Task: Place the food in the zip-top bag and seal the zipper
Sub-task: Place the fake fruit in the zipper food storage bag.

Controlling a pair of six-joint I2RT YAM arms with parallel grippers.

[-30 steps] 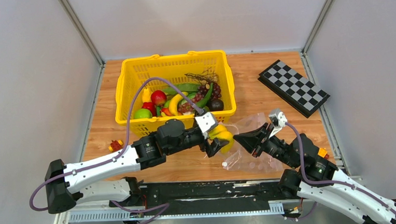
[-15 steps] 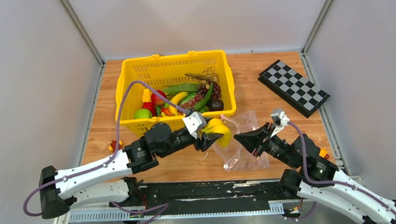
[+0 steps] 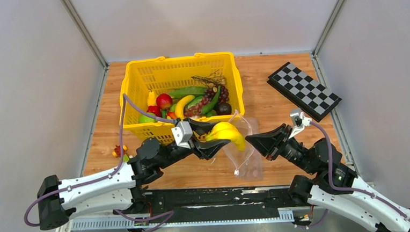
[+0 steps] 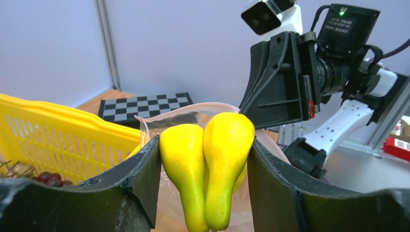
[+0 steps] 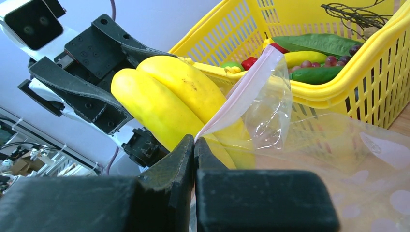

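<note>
- The left hand [image 3: 211, 140] is squeezing a bunch of yellow toy bananas [image 3: 226, 132], holding it at the open top of the clear, dotted plastic bag [image 3: 247, 157].
- The right hand [image 3: 250, 140] is pinching the bag's pink-white zipper edge [image 5: 241, 92] tight.
- The bag is hanging above the wooden table [image 3: 277, 98], just beside the yellow plastic basket [image 3: 131, 83].

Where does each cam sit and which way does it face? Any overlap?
Top external: above and behind the robot, looking down on the table; both arms show.
Left wrist: on the left arm, facing the right gripper and checkerboard; own fingers flank the bananas.
Right wrist: on the right arm, facing the left gripper and basket; own fingers pinch the zip-top bag.
Shared: bananas, zip-top bag and basket appear in all three.
</note>
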